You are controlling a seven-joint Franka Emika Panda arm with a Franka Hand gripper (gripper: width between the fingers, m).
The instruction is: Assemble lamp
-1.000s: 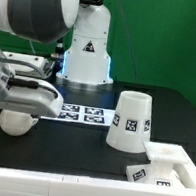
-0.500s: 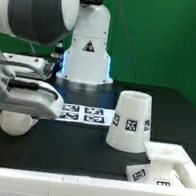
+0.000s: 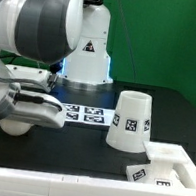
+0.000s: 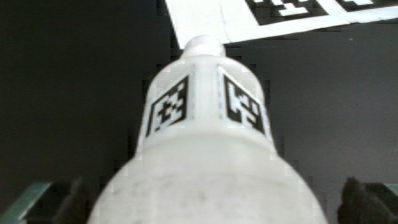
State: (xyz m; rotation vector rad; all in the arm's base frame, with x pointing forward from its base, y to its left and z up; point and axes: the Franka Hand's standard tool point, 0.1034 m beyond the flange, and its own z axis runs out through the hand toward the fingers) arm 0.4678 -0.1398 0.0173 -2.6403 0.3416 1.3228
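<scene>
The lamp bulb point(image 4: 205, 140) lies on the black table, its neck pointing at the marker board point(image 4: 285, 15). It fills the wrist view, with two tags on its stem. My gripper point(image 4: 210, 205) is open, a dark finger point(image 4: 50, 200) on each side of the bulb's round head, with a thin gap showing. In the exterior view the gripper point(image 3: 24, 119) sits low over the bulb point(image 3: 14, 128) at the left, hiding most of it. The tapered shade point(image 3: 130, 119) stands upright in the middle. The flat base point(image 3: 167, 168) lies at the lower right.
The marker board point(image 3: 84, 113) lies between the bulb and the shade. The large white robot pedestal point(image 3: 88, 44) stands behind it. A white ledge point(image 3: 33, 186) runs along the near table edge.
The arm has come down and shifted toward the exterior view's right over the bulb, which is now mostly covered. Shade and base have not moved.
</scene>
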